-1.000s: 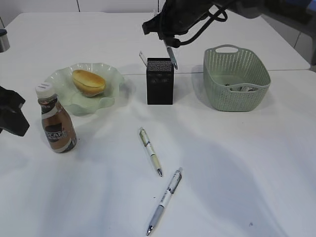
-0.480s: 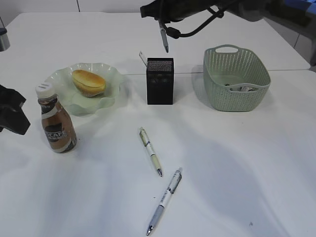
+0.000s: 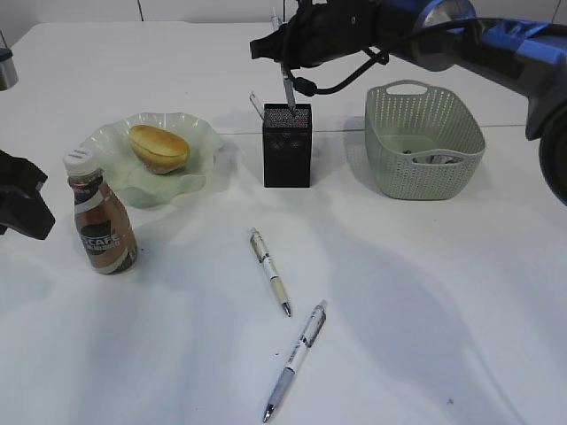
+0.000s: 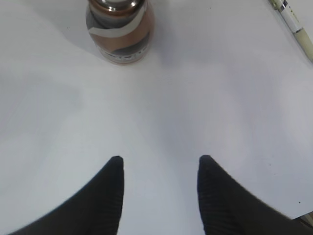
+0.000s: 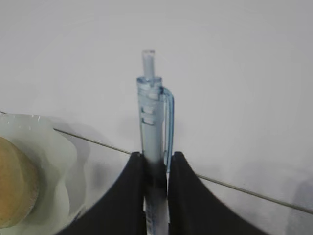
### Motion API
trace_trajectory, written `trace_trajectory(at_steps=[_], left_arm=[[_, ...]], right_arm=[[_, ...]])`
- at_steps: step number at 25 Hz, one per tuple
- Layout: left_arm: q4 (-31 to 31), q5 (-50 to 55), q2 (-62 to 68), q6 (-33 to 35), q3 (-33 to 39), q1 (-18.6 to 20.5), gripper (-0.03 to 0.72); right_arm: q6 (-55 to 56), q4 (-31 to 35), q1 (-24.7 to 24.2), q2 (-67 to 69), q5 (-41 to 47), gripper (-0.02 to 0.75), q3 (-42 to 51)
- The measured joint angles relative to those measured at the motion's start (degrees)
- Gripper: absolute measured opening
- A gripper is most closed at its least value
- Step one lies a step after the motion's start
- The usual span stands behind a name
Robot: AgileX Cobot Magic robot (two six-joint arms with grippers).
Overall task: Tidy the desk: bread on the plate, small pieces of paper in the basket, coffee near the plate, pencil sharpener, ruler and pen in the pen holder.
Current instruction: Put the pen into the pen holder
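My right gripper [image 3: 285,55] is shut on a pale blue pen [image 5: 152,122] and holds it upright, tip down in the mouth of the black mesh pen holder [image 3: 287,150]. A ruler's end [image 3: 256,104] sticks out of the holder. Two more pens lie on the table: a green-white one [image 3: 269,270] and a blue-white one [image 3: 296,358]. The bread [image 3: 159,147] lies on the pale green plate [image 3: 199,137]. The coffee bottle [image 3: 101,221] stands in front of the plate. My left gripper [image 4: 159,164] is open and empty, just short of the bottle [image 4: 120,27].
The green basket [image 3: 423,142] stands right of the pen holder with white bits inside. A seam between two tables runs behind the holder. Part of my dark left arm [image 3: 5,71] shows at the far left.
My right gripper has turned the pen upright and moved it, so its tip now sits in the pen holder's mouth. The left arm has not moved.
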Motion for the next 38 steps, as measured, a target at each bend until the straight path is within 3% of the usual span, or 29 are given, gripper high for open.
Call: trace_trajectory(at_steps=[16,19,24,30,38], left_arm=[[0.00,-0.45,0.00,0.00,0.00,0.00,0.340],[0.00,-0.56,0.00,0.00,0.00,0.00,0.340],[0.00,-0.64,0.00,0.00,0.00,0.00,0.340],[0.00,-0.77,0.00,0.00,0.00,0.00,0.340],[0.00,-0.79,0.00,0.00,0.00,0.00,0.340]], right_arm=[[-0.13,2.54,-0.21,2.50,3.65,0.106,0.21],[-0.13,2.77,-0.21,2.50,5.02,0.139,0.21],[-0.13,2.77,-0.21,2.50,7.28,0.281,0.21],[-0.13,2.84,-0.21,2.50,8.35,0.306,0.21],[-0.13,2.74,-0.21,-2.57,19.08,0.312,0.22]])
